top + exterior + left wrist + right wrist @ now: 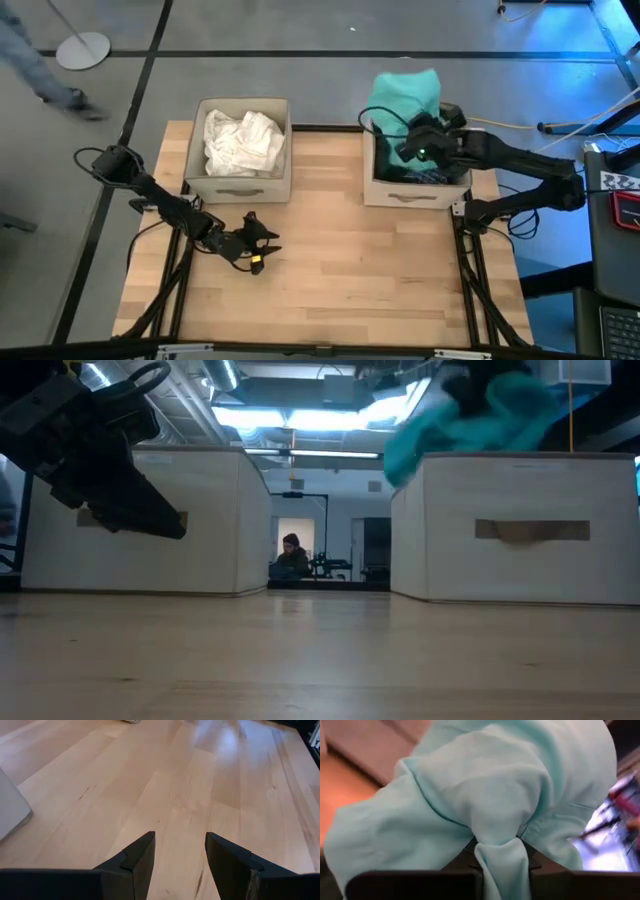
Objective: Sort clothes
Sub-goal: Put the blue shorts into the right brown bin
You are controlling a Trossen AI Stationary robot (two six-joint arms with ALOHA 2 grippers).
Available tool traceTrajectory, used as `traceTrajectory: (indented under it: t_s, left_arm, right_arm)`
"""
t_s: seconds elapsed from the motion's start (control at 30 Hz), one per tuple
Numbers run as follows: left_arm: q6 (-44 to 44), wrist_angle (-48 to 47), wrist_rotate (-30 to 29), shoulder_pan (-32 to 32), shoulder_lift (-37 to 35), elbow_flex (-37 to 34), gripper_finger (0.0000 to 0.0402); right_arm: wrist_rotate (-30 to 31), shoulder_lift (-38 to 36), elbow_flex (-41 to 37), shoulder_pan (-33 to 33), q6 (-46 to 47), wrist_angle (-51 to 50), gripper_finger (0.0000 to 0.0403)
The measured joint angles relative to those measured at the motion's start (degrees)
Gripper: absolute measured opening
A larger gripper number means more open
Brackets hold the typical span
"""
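Observation:
A teal garment (404, 96) hangs over the far part of the right beige box (415, 188); it also shows in the low view (480, 415) and fills the right wrist view (485, 795). My right gripper (420, 150) is shut on it above that box. White clothes (242, 140) lie in the left beige box (238, 185). Dark clothes (432, 176) lie in the right box. My left gripper (180, 850) is open and empty, low over the bare table in front of the left box. My right gripper pinches a bunched fold of the teal garment (496, 851) between its two fingers. The cloth is gathered into several layers at the fingers and spreads out beyond them. It is lifted above the right box and drapes over the box's far rim.
The two beige boxes stand side by side at the table's far edge, with a gap between them. Bare wooden table (340, 280) stretches in front of them. A person (291, 555) sits far off in the room behind. Another person (40, 60) stands beyond the table's far left.

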Motion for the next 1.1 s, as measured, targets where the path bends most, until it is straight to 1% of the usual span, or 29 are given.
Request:
traceTrajectory:
  t_s: [0.07, 0.13, 0.3, 0.4, 0.53, 0.63, 0.7, 0.8, 0.9, 0.97, 1.1]
  left_arm:
    - [0.03, 0.0, 0.0, 0.0, 0.0, 0.0, 0.0166]
    - [0.02, 0.0, 0.0, 0.0, 0.0, 0.0, 0.0166]
    - [0.01, -0.13, -0.01, 0.01, 0.0, 0.0, 0.0166]
    - [0.0, -0.17, 0.0, 0.04, 0.0, 0.0, 0.0166]
    - [-0.11, -0.2, -0.02, 0.04, 0.0, 0.0, 0.0166]
    - [-0.07, -0.2, -0.02, 0.04, 0.0, 0.0, 0.0166]
    - [-0.07, -0.2, -0.02, 0.04, 0.0, 0.0, 0.0166]
    - [-0.07, -0.19, -0.02, 0.04, 0.0, 0.0, 0.0166]
    - [-0.07, -0.2, -0.02, 0.04, 0.0, 0.0, 0.0166]
    - [-0.07, -0.2, -0.02, 0.04, 0.0, 0.0, 0.0166]
    - [-0.05, -0.18, -0.02, 0.04, 0.0, 0.0, 0.0166]
  right_arm:
    - [-4.19, -0.02, -3.17, -1.83, 3.6, -1.8, 0.0043]
    - [-7.04, 0.0, -6.77, -3.39, 6.99, -3.47, 0.0043]
    - [-9.65, 0.0, -16.31, -7.53, 12.78, -4.49, 0.0041]
    - [-12.97, -0.02, -20.49, -10.47, 15.65, -4.33, 0.0049]
    - [-17.11, -0.02, -23.43, -13.52, 16.16, -4.23, 0.0053]
    - [-17.49, -0.02, -23.84, -14.2, 16.08, -4.2, 0.0054]
    - [-17.51, -0.02, -23.84, -14.15, 15.21, -4.01, 0.0062]
    - [-18.17, -0.02, -23.55, -14.1, 14.55, -4.38, 0.0094]
    - [-19.42, 0.0, -21.93, -14.11, 14.3, -5.16, 0.0142]
    - [-19.87, 0.0, -19.62, -14.11, 14.18, -6.52, 0.0174]
    - [-24.03, 0.02, -13.28, -14.09, 14.14, -10.89, 0.022]
